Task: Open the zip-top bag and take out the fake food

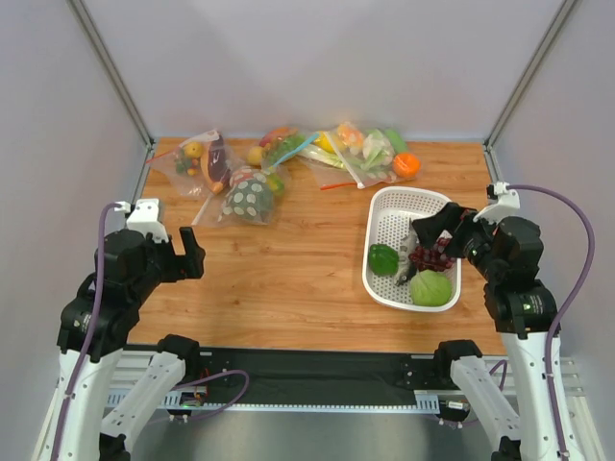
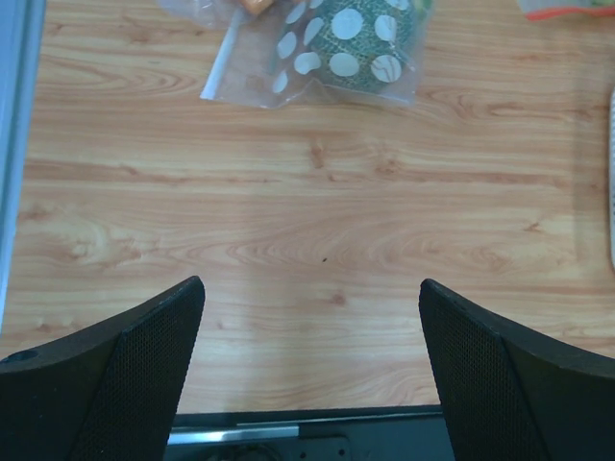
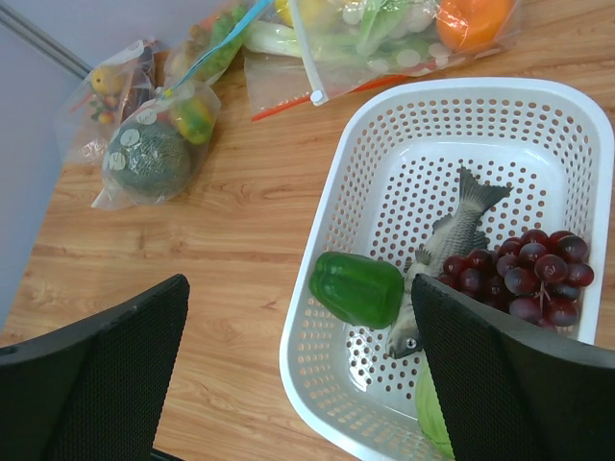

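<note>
Left gripper [image 2: 309,288]: jaws spread wide, nothing held, poised above bare table [image 1: 288,274] near the left front.
Right gripper [image 3: 300,283]: jaws equally wide, empty, poised over the white basket [image 3: 461,86].
Zip-top bag [image 1: 245,197]: polka-dotted, lying flat at the far left of the table, well ahead of the left gripper and apart from both arms. Mouth appears sealed.
Fake food: grey-green bumpy ball [image 2: 360,38] and a yellow piece [image 3: 195,115] visible inside the bag.
Basket contents: green pepper [image 3: 357,286], grapes [image 3: 524,274], fish [image 3: 447,245].
Progress: judged at the outset; reaching, opening and emptying all remain.
</note>
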Robot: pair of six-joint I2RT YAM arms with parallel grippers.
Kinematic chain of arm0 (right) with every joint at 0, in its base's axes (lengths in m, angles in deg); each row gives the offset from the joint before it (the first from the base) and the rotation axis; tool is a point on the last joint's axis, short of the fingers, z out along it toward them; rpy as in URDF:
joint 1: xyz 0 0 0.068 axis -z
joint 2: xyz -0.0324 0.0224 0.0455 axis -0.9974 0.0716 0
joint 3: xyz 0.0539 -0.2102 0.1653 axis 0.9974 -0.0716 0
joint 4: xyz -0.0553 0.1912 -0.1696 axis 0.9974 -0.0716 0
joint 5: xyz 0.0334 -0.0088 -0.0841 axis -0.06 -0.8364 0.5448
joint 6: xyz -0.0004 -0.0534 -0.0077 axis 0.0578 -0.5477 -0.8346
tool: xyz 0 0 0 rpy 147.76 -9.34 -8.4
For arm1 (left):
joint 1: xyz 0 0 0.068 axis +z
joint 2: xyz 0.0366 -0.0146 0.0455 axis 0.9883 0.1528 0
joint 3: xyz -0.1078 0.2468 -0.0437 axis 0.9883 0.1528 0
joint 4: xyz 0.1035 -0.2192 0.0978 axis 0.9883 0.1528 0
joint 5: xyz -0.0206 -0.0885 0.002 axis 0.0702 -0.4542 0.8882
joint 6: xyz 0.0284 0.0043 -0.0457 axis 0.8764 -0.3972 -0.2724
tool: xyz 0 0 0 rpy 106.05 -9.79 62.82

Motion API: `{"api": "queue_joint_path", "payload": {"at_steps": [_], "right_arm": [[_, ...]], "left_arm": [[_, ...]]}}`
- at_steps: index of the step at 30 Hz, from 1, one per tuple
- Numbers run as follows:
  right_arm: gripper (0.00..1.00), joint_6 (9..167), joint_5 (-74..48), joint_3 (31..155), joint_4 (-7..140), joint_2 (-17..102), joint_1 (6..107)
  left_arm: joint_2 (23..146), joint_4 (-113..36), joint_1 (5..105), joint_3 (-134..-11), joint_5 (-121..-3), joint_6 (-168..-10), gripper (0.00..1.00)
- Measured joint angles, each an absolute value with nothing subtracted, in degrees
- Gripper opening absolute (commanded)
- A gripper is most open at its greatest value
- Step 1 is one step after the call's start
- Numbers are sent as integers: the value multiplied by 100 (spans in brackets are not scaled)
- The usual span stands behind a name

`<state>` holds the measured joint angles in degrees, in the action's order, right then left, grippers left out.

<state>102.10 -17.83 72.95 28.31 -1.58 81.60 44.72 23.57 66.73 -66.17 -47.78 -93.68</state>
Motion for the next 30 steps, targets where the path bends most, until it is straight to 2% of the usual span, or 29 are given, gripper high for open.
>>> {"api": "queue_joint_path", "payload": {"at_steps": [7, 12, 17, 25, 30], "right_arm": [[100, 10217, -1873, 7300, 2822, -167, 8160], [100, 10210, -1875, 7300, 2820, -377, 8160], [100, 10204, -1875, 7300, 2752, -311, 8160], [100, 10208, -1993, 7295, 2676, -276, 8160], [100, 10206, -2076, 7180, 2678, -222, 8160]], "left_arm": [[4450, 2575, 6673, -6689, -4428, -9355, 99], [4420, 2512, 6673, -6757, -4618, -9333, 99], [4599, 2101, 6673, -6569, -4841, -9442, 93], [6629, 1222, 6550, -6515, -4889, -9726, 90], [7362, 578, 6223, -6484, -4911, -9855, 91]]}}
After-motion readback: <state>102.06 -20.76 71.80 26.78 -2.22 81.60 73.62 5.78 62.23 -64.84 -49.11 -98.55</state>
